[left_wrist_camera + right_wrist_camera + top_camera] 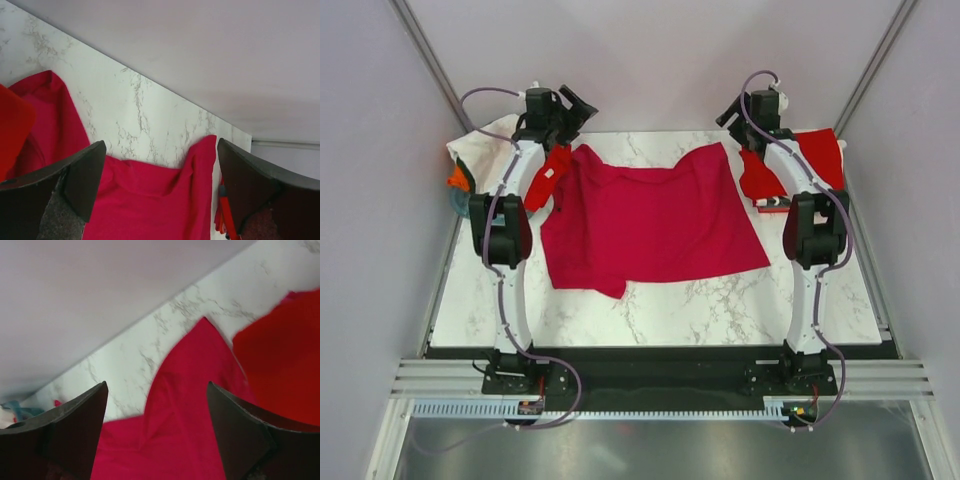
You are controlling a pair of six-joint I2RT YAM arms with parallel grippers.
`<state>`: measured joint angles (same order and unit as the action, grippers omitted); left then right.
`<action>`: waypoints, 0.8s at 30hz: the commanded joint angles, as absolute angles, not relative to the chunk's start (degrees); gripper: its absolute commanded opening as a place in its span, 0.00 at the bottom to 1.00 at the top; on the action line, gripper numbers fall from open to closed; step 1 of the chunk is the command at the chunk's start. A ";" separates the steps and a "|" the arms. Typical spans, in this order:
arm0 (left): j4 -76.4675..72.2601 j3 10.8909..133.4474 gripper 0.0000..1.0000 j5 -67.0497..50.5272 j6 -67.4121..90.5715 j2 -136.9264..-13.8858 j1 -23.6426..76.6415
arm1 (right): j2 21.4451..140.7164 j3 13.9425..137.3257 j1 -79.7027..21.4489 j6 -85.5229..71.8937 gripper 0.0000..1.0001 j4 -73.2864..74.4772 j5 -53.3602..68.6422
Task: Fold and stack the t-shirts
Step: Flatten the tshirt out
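Note:
A crimson-magenta t-shirt (pixel 650 220) lies spread across the middle of the marble table (pixel 720 300), its near-left corner folded under. In the left wrist view its far edge (pixel 150 200) shows below the jaws, and it also appears in the right wrist view (pixel 185 415). My left gripper (pixel 578 104) hovers over the shirt's far-left corner. It is open (pixel 161 145) with nothing between its fingers. My right gripper (pixel 732 110) hangs above the far-right corner, also open (pixel 157 385) and empty. A bright red t-shirt (pixel 817 158) lies at the far right (pixel 280 375).
At the far left a white shirt (pixel 485 140), an orange one (pixel 457 178) and a red cloth (pixel 548 178) pile by a teal basket (pixel 470 207). That red cloth shows at the left wrist view's edge (pixel 12 125). Walls close in on three sides.

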<state>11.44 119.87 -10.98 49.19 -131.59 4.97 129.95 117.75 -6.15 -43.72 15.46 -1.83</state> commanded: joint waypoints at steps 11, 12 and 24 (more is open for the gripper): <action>16.00 80.80 1.00 -5.10 40.08 -91.36 5.62 | 95.65 69.64 -6.94 -40.96 0.57 5.02 -3.25; 16.00 75.81 1.00 -4.75 40.60 -89.23 5.54 | 92.06 67.17 -6.94 -41.13 0.54 4.66 -3.34; 19.16 44.41 0.96 -0.18 43.50 -61.81 5.54 | 77.61 44.40 -10.28 -42.36 0.40 7.38 -11.23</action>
